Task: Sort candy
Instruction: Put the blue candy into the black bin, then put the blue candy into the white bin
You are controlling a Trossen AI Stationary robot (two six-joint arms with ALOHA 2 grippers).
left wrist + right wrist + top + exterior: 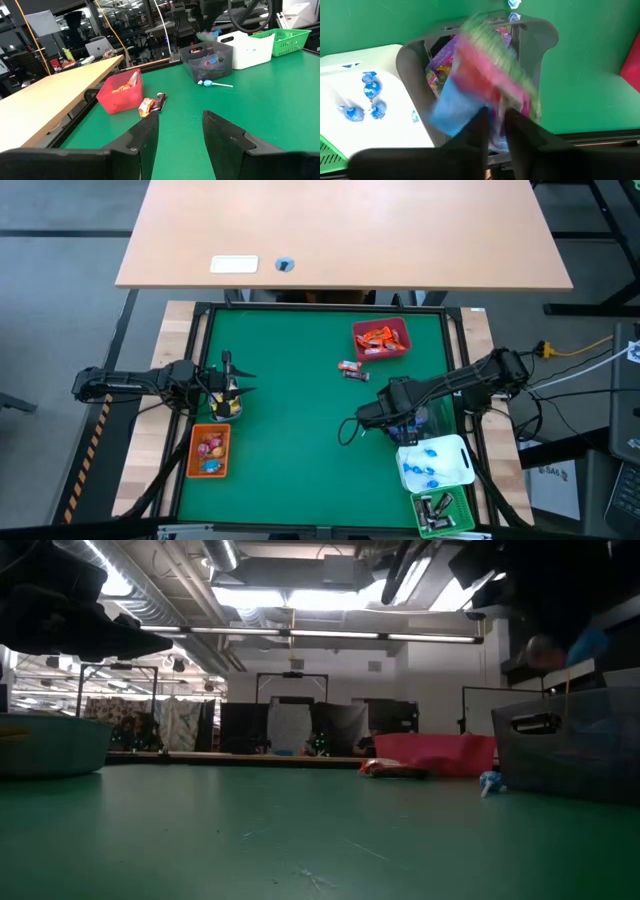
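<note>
My right gripper (pixel 497 117) points down over the grey see-through bin (pixel 542 30) at the table's right side, beside the white bin (pixel 435 463). A blurred pink, blue and green candy (pixel 485 75) shows just past its fingertips, above the bin that holds other candies. The fingers stand a narrow gap apart. In the left wrist view the same candy (pixel 207 35) hangs in the air over the grey bin (pixel 207 62). My left gripper (pixel 177 130) waits open and level at the table's left, above a small clear bin (pixel 227 409). My right gripper comes from above, pointing down, with the candy's blurred wrapper (pixel 492 107) reaching between its fingertips. Whether the fingers touch the wrapper I cannot tell. The candy is clear of the bin below.
A red bin (pixel 381 338) with orange candies stands far right, with loose candies (pixel 352 369) beside it. A blue lollipop (pixel 207 83) lies on the mat by the grey bin. An orange bin (pixel 210 452) sits near left, a green bin (pixel 443 513) near right.
</note>
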